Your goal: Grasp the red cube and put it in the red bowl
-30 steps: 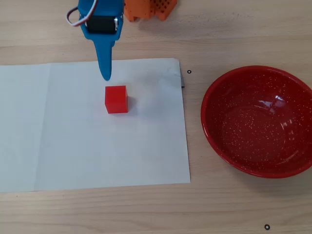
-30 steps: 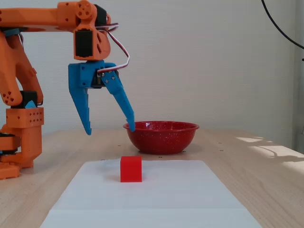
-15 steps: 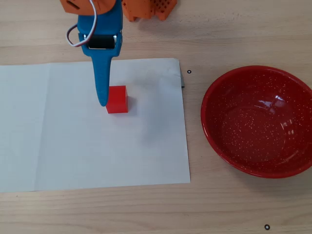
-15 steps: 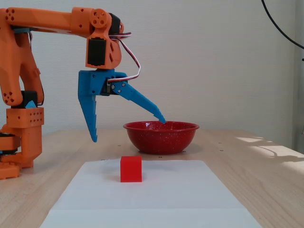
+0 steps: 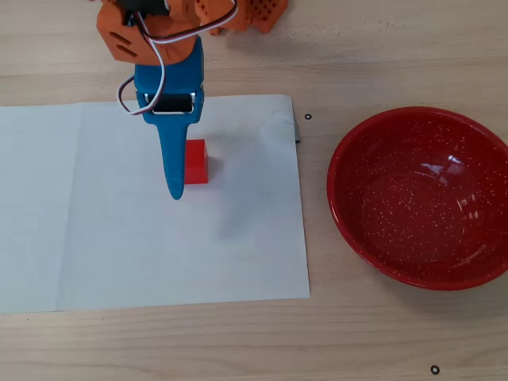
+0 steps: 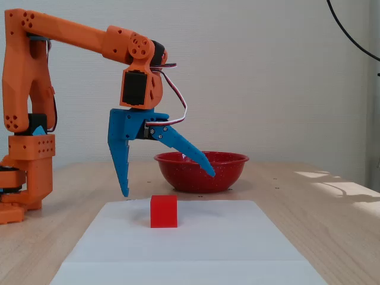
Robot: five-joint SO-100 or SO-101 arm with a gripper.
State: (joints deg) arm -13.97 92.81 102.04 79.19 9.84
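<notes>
Paper sheet (image 6: 178, 249): nearest in the fixed view, flat on the wooden table (image 6: 309, 231).
Red cube (image 6: 163, 211): sits untouched on the sheet; the overhead view (image 5: 196, 161) shows a blue finger partly covering it.
Gripper (image 6: 169, 184): jaws spread wide, tips above the cube and straddling it. Over the last second it has advanced, dropped lower and opened further, so the grasp looks imminent: descend, then close.
Red bowl (image 6: 202, 171): behind, empty, well apart from the cube.
</notes>
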